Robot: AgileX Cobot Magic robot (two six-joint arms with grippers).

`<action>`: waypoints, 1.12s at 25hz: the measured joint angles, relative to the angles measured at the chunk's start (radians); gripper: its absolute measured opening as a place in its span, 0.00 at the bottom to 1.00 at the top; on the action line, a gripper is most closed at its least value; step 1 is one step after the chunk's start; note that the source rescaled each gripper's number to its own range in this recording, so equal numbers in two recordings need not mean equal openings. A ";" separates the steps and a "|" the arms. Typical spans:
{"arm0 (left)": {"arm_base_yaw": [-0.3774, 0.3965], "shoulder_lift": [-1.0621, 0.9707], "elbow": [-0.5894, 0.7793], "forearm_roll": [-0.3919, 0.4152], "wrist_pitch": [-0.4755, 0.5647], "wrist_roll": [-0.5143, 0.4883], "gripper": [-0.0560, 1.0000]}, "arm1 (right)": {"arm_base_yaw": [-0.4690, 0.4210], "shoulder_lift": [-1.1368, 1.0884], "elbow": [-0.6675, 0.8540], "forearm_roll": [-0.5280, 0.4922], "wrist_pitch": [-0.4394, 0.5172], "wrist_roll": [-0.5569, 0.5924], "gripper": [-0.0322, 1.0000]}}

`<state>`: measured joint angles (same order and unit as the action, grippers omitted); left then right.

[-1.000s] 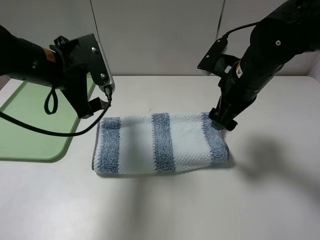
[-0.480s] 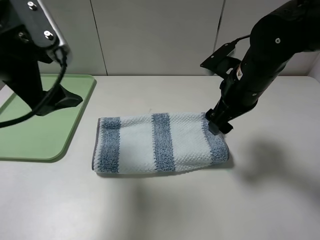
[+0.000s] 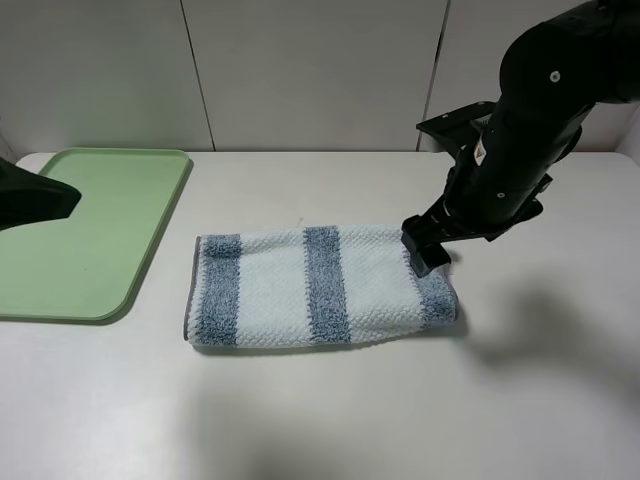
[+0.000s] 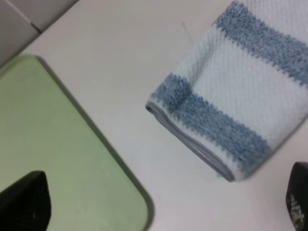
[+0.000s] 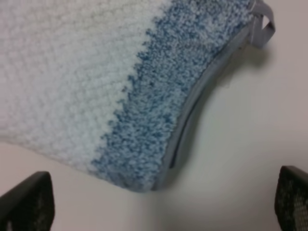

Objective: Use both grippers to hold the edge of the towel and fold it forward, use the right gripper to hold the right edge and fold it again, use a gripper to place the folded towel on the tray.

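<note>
Right pincer (image 3: 425,252) (agape) over white table (image 3: 330,420)

I have open worktop (image 3: 330,420) along the near side of the towel (image 3: 320,288) and to its right, room for a hand to pass. My right hand (image 3: 428,252), jaws spread, hangs low over the towel's right end and crowds that corner. A strip of worktop separates the towel from the tray (image 3: 110,240), whose left side my left hand (image 3: 40,197) overhangs
</note>
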<state>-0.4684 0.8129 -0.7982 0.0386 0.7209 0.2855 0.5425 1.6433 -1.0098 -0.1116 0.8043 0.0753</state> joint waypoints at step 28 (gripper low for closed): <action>0.000 -0.816 0.220 -0.003 0.385 -0.335 0.92 | 0.000 0.000 0.000 0.178 -0.058 0.012 1.00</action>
<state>-0.4684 -0.0034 -0.5780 0.0352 1.1055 -0.0496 0.5425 1.6433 -1.0098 0.0667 0.7463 0.0868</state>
